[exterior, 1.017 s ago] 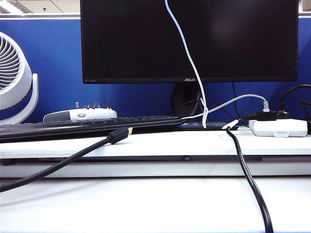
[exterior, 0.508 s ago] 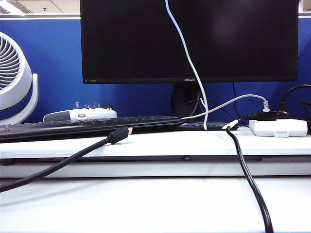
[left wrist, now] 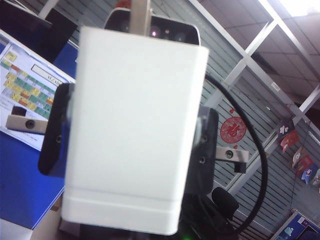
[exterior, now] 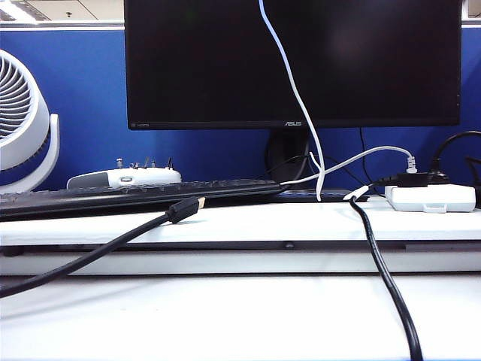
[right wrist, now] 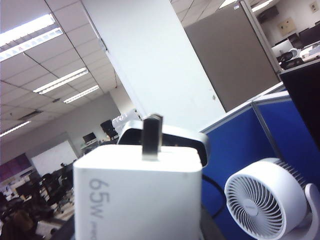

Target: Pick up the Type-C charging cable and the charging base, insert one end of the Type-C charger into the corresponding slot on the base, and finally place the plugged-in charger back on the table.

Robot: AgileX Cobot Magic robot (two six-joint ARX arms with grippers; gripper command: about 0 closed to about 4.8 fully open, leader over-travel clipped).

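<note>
The white charging base (right wrist: pixel 137 195) carries grey print reading "65W" on its side, with a smaller line beneath it cut off and unreadable. The black monitor (exterior: pixel 293 60) shows the brand "ASUS" at the middle of its lower bezel; small white lettering at the bezel's lower left corner is too small to read.

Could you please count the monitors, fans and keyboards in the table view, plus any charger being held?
Monitor: 1
Fan: 1
Keyboard: 1
Charger, clamped in the right gripper jaws: 1
Total: 4
Left gripper: shut.
</note>
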